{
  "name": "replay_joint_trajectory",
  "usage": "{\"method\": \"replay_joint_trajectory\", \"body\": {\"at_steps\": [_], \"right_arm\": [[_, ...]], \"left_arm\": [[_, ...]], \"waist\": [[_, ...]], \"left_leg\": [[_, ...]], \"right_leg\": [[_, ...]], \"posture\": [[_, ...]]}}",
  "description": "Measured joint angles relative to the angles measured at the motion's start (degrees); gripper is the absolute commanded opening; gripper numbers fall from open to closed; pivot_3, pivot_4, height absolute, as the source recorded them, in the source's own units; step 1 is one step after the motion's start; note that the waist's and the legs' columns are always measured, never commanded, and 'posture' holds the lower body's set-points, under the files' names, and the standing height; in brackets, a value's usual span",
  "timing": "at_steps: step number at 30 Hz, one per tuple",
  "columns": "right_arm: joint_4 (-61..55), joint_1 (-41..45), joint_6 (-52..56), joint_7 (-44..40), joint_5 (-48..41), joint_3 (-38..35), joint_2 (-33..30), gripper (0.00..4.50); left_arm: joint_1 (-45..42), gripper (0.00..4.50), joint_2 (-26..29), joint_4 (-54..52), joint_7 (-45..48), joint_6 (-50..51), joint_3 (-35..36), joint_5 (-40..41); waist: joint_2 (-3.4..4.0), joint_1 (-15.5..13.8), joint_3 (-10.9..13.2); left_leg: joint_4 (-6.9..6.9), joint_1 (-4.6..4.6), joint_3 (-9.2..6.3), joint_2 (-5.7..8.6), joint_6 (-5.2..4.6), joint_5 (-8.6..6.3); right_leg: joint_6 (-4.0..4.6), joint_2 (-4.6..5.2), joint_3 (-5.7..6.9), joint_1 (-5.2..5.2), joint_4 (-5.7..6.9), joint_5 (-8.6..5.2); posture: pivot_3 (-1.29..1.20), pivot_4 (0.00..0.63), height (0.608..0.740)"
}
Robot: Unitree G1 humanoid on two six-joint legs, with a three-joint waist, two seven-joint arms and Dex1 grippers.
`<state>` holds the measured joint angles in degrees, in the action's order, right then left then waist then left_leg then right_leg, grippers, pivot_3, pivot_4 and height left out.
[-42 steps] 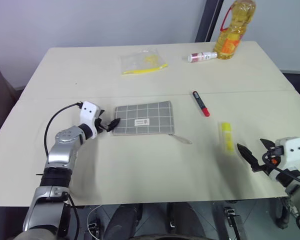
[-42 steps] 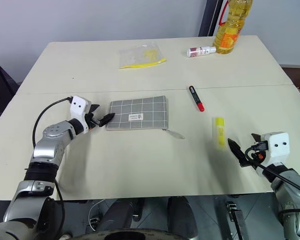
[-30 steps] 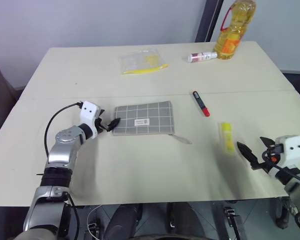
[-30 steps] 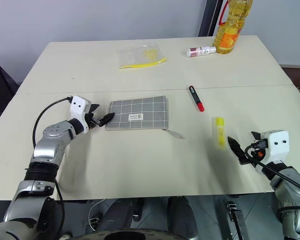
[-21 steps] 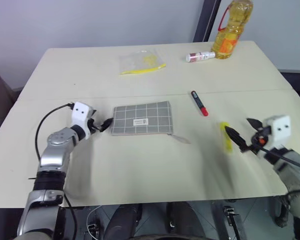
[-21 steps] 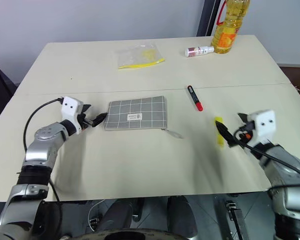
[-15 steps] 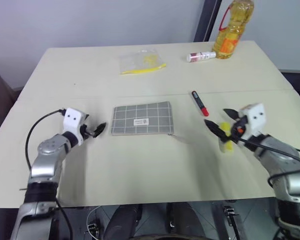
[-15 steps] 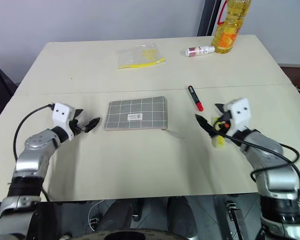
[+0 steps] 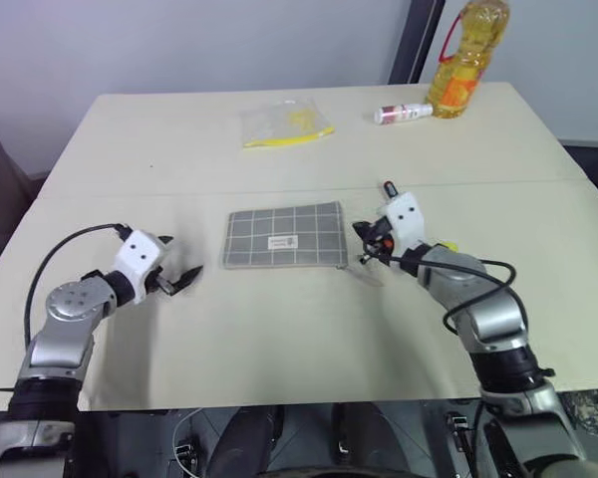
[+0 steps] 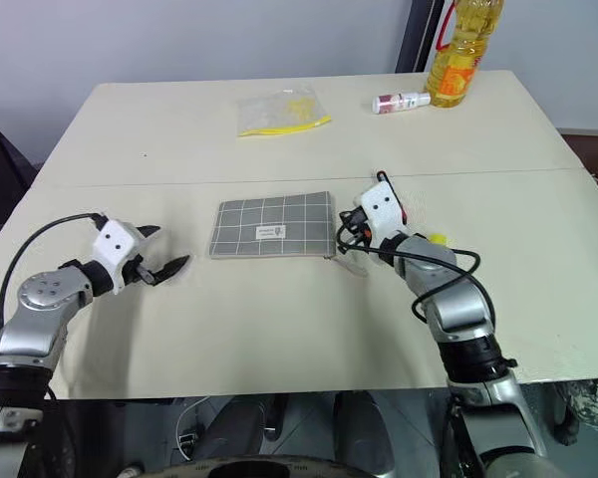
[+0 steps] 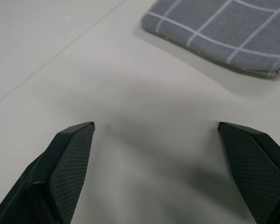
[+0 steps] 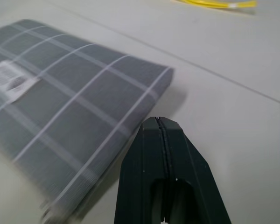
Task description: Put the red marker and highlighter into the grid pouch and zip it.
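The grey grid pouch (image 9: 284,236) lies flat mid-table, its zipper pull tab (image 10: 352,267) trailing off the right end. My right gripper (image 9: 364,247) is shut with nothing seen between its fingers, hovering at the pouch's right end; its wrist view has the shut tips (image 12: 158,122) over the pouch's corner (image 12: 74,93). Behind that hand only the black end of the red marker (image 9: 388,187) and a sliver of the yellow highlighter (image 10: 437,239) show. My left gripper (image 10: 164,248) stands open left of the pouch, apart from it, with bare table between its fingers (image 11: 74,140).
At the back of the table stand an oil bottle (image 9: 465,55), a small white tube (image 9: 404,114) and a clear bag with yellow contents (image 9: 284,122). A seam runs across the table (image 9: 130,189) behind the pouch.
My right arm swung from the front right edge leftward past the highlighter to the pouch's right end, and its gripper shut. My left gripper drew back leftward off the pouch's left end.
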<state>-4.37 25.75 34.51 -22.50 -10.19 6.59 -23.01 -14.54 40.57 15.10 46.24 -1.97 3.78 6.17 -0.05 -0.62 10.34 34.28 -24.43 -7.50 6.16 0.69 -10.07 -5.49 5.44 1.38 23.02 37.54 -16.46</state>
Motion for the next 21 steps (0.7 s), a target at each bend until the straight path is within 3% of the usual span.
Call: {"method": "replay_joint_trajectory", "body": {"at_steps": [5,15,21], "right_arm": [[5.94,2.85,0.49,3.07,3.99,1.87,3.03,0.02],[18.02,9.42,-4.36,4.53,8.82,3.77,8.57,0.02],[24.42,13.0,-8.64,2.87,10.56,4.83,9.76,0.02]], "left_arm": [[-6.98,4.5,1.85,9.65,5.21,-10.8,-3.87,-3.7],[-17.59,4.5,-0.36,26.56,8.3,-27.96,-8.4,-8.07],[-19.84,4.5,-2.02,29.81,10.44,-33.91,-9.78,-8.38]], "waist": [[0.03,0.03,-0.03],[0.03,0.22,-0.05],[0.03,0.4,-0.05]], "left_leg": [[0.0,0.01,0.04,0.03,0.0,0.01],[0.08,0.04,0.05,0.09,0.07,0.11],[0.07,0.05,0.04,0.12,0.06,0.16]], "right_leg": [[-0.02,0.01,-0.02,0.07,0.02,0.02],[-0.03,0.01,-0.02,-0.01,0.49,0.03],[-0.03,0.01,-0.03,0.01,0.55,0.03]], "posture": [[0.0,0.15,0.74],[0.0,0.15,0.74],[0.0,0.15,0.74]]}}
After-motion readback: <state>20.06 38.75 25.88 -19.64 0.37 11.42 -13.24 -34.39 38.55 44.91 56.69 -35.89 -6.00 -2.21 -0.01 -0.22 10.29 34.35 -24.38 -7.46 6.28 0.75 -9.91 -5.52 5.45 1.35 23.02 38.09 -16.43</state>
